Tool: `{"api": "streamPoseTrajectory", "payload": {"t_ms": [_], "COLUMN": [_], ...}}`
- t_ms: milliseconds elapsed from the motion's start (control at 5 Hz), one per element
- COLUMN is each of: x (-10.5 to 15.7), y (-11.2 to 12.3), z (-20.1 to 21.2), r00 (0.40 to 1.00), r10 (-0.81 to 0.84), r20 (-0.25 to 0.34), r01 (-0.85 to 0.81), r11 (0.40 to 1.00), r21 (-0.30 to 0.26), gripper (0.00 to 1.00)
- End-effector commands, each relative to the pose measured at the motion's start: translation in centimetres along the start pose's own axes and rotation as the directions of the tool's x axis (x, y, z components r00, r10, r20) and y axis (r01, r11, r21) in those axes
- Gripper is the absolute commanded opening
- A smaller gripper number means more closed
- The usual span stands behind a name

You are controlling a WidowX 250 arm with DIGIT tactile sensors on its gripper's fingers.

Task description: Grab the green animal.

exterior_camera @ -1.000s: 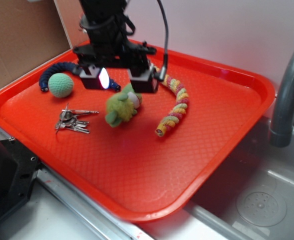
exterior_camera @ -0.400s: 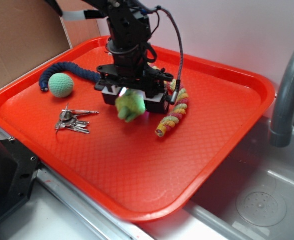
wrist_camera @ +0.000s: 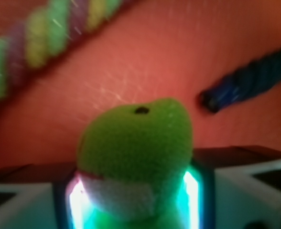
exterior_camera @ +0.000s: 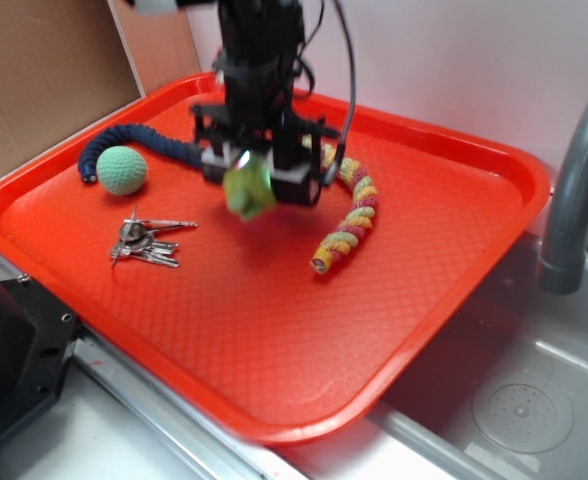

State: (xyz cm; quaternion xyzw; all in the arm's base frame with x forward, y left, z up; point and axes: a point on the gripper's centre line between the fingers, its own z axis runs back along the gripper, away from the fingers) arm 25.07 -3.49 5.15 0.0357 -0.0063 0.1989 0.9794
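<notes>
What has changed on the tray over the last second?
The gripper came down over the green animal, shut on it, and is now lifting it off the red tray. The mint ball, keys, blue rope and striped rope snake stayed put.

Green animal [wrist_camera: 138, 148]: lower centre of frame, fuzzy lime body with whitish patch beneath, one dark eye near the top, clamped between glowing gripper [wrist_camera: 135, 200] pads [wrist_camera: 192, 193]. Striped rope [wrist_camera: 45, 43]: upper left, blurred, green, yellow and purple bands. Dark blue rope [wrist_camera: 248, 86]: right edge, end pointing left. Red tray [wrist_camera: 145, 62]: background
</notes>
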Motion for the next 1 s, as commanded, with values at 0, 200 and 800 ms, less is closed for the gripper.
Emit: {"api": "streamPoseTrajectory", "payload": {"t_ms": [0, 200, 800], "x": [1.0, -0.2, -3.6], "y": [2.6, 3.9, 5.9], "z": [10.2, 12.8, 14.7], "r00": [0.997, 0.99, 0.976], "r10": [-0.047, -0.135, -0.208], "r20": [0.056, 0.04, 0.064], "r01": [0.051, 0.138, 0.213], "r11": [0.996, 0.988, 0.974], "r21": [-0.07, -0.072, -0.084], "gripper": [0.0, 0.0, 0.0]}}
